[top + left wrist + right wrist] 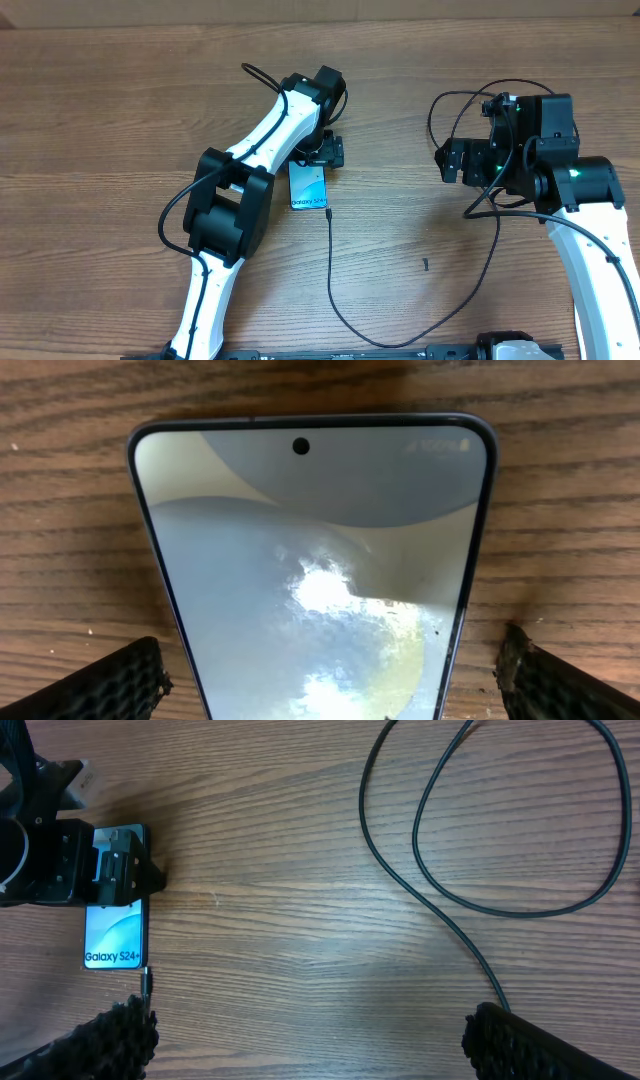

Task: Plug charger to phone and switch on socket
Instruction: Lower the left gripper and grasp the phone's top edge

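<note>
Left gripper (330,695) spread wide, gripping nothing, astride the phone (310,560)
Its fingers (115,682) sit at the frame's bottom corners, clear of the phone lying flat between them on the table (60,510); overhead, the gripper covers the phone's upper end, the charger (331,270) meets its lower right corner and trails to the bottom edge; far right, the right gripper (448,160) stands unclenched too

Brown wood-grain table (100,100) spans the overhead view from left to right — grain running across, soft even light, no hard shadows. A small dark mark (424,264) sits right of centre, toward the near edge.
</note>
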